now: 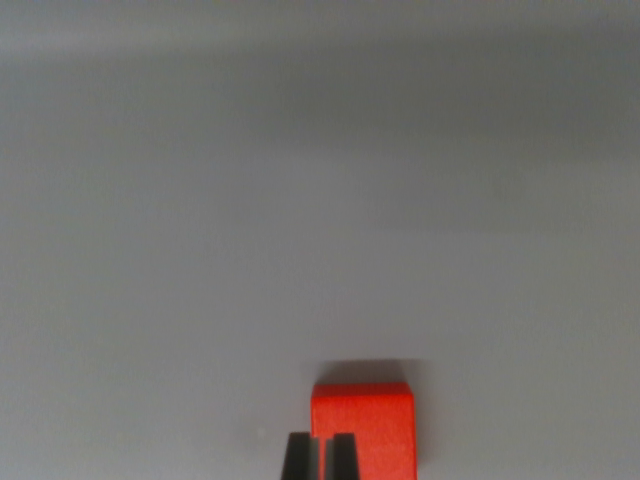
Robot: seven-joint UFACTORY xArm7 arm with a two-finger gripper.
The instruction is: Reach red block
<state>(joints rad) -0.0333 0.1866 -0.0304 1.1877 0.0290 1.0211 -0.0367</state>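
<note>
The red block (372, 420) lies on a plain grey surface at the bottom of the wrist view, a little right of centre. It is a small cube with a lighter top edge and casts a faint shadow behind it. My gripper (320, 458) shows only as two dark fingertips (296, 458) at the bottom edge, overlapping the block's left front side. The fingertips stand close together with only a thin slit between them and nothing held. The frame's bottom edge cuts off the block's lower part.
A bare grey tabletop (300, 200) fills the rest of the view, with soft darker bands across the top.
</note>
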